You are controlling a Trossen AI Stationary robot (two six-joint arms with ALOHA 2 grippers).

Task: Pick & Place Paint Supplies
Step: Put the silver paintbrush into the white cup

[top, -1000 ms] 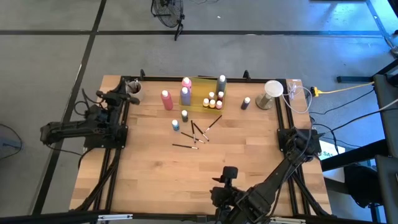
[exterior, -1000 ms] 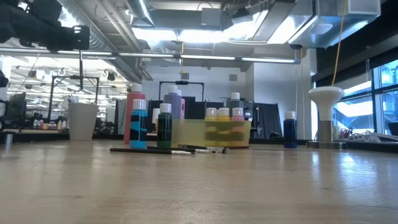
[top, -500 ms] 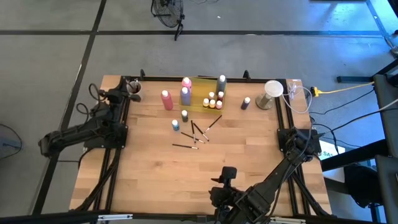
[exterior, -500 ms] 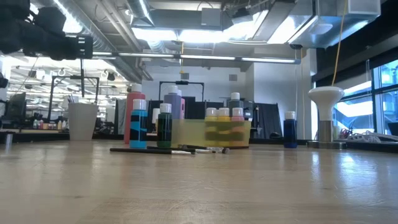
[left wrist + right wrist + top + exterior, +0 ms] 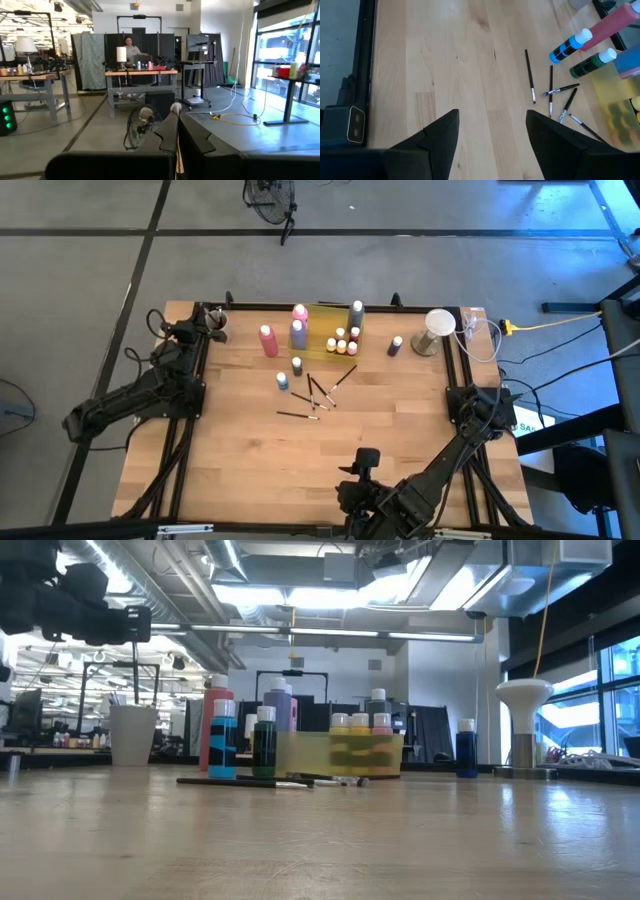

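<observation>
A wooden table stands on a grey floor; no label is legible. The right gripper, fingers spread and empty, hangs over the near edge. Brushes lie mid-table, bottles by the tray beyond. The left gripper, clenched, is over the far-left corner.

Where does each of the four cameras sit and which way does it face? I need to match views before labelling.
High: overhead, straight down on the table; both arms show.
Low: table height, level across to the yellow tray; left arm's dark links upper left.
Left wrist: faces the room; shut left gripper fills the bottom.
Right wrist: looks down on the brushes past the open right gripper.
Shared: high, low and right wrist all show the brushes and the blue bottle.
</observation>
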